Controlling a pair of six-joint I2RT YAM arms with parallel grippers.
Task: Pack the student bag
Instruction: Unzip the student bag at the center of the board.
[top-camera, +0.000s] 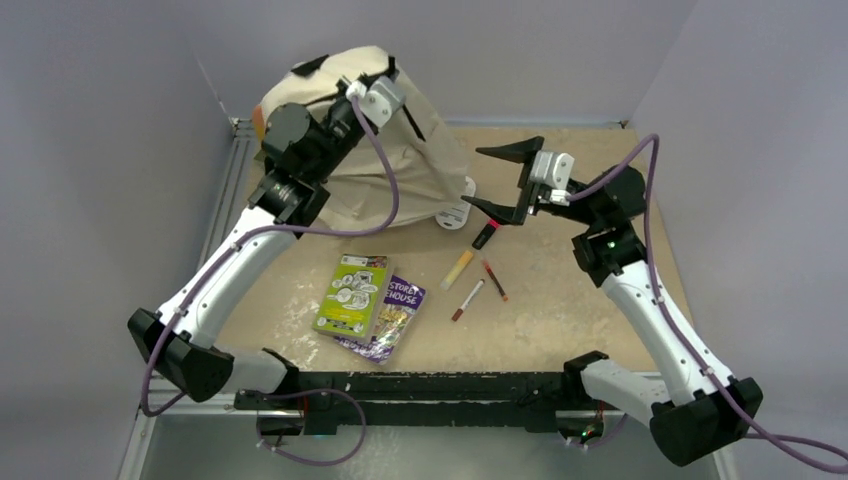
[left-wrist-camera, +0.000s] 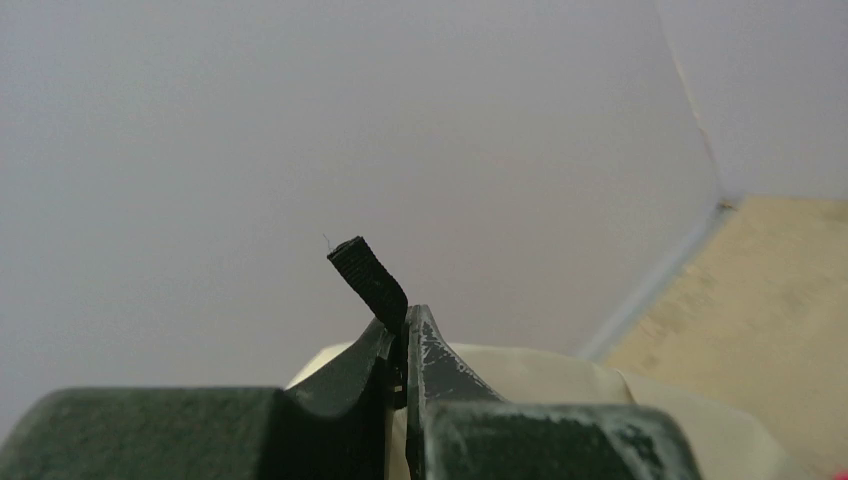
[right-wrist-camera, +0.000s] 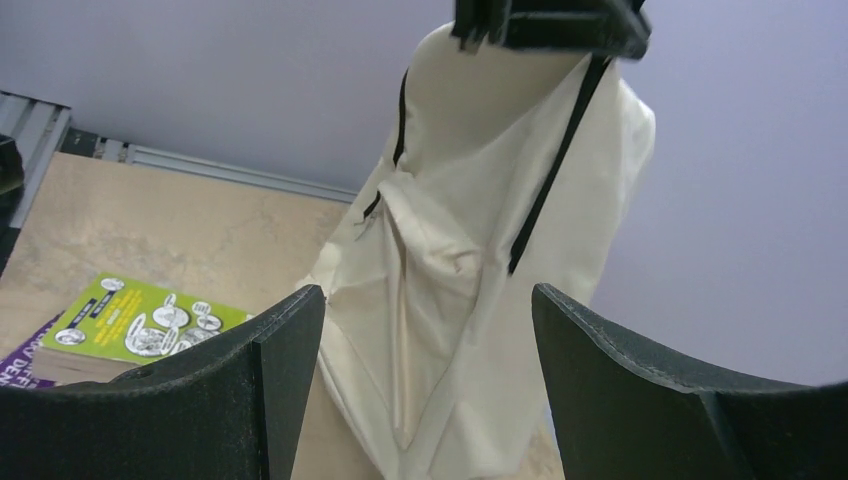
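**Top external view: bag hoisted by its strap, nothing packed yet**

The left gripper (top-camera: 362, 92) is clenched on a black strap (left-wrist-camera: 368, 275) at the top of the bag (top-camera: 420, 165). The left wrist view shows the jaws pressed together on that strap. The cream bag hangs below the gripper with its foot on the table (top-camera: 560, 330), probably lifted so that it stands tall and its mouth can be reached. I cannot tell whether the zip is open, and nothing shows inside the bag.

Nearer the bases than that gripper, a green book (top-camera: 352, 293) lies on top of a purple book (top-camera: 397, 312). Right of them, just beneath the right gripper (top-camera: 503, 182), several pens (top-camera: 459, 268) are scattered loose on the table.

The right gripper is spread wide and holds nothing. It faces the bag, which fills the space beyond its fingers (right-wrist-camera: 285, 350), seemingly ready to help open it.
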